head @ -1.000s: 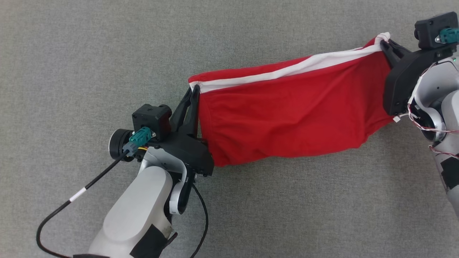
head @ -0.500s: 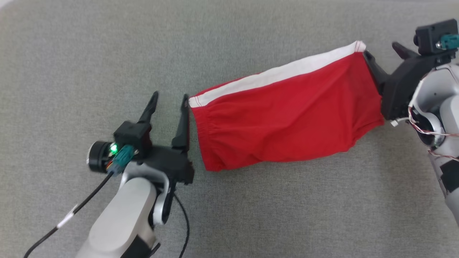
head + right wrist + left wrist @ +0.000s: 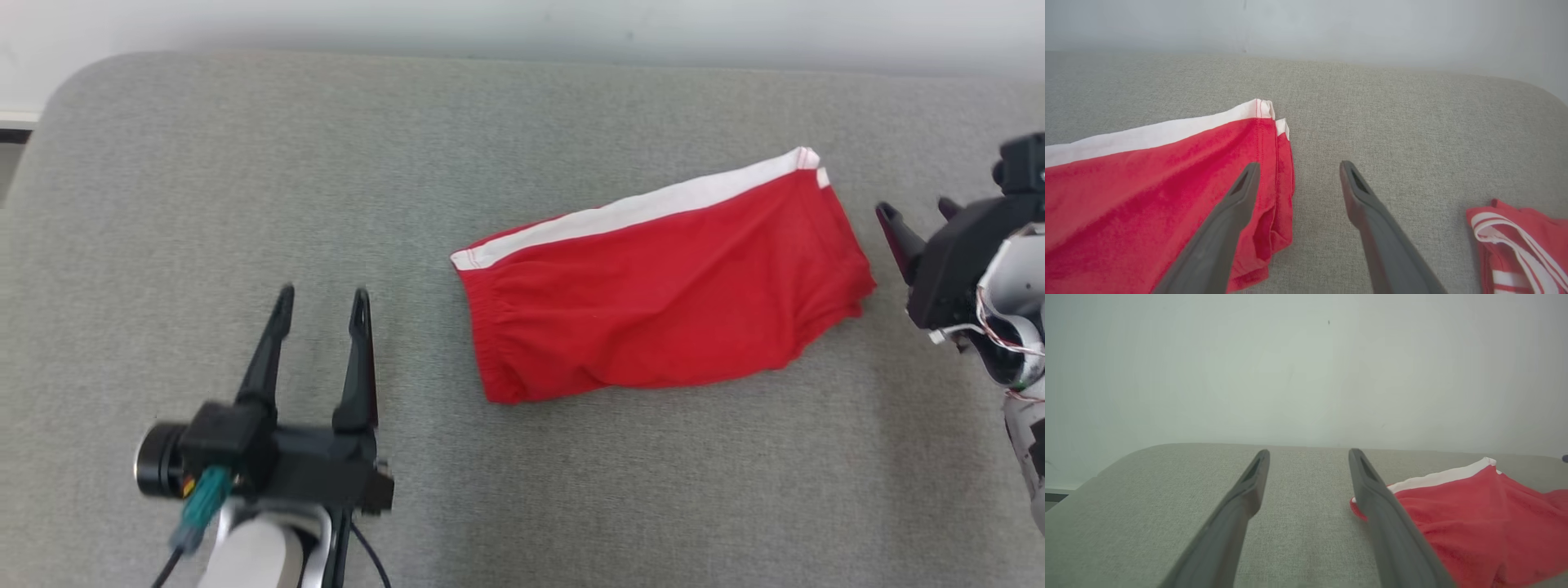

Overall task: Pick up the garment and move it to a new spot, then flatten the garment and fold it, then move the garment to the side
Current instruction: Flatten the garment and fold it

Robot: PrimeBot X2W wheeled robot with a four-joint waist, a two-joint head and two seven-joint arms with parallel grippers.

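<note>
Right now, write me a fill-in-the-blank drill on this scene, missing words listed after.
1. The garment is ____ with a white band along one long edge.
2. The left tool and the right tool both stand ____, gripping nothing.
3. The garment lies on a ____ fabric surface.
4. In the right wrist view, a second red cloth at the lower right bears ____ stripes.
Missing words: red; open; grey; white.

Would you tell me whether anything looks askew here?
The red shorts lie slanted on the grey surface, their white stripe rising toward the right gripper, and creases ripple across them, so they are not yet flat.
</note>
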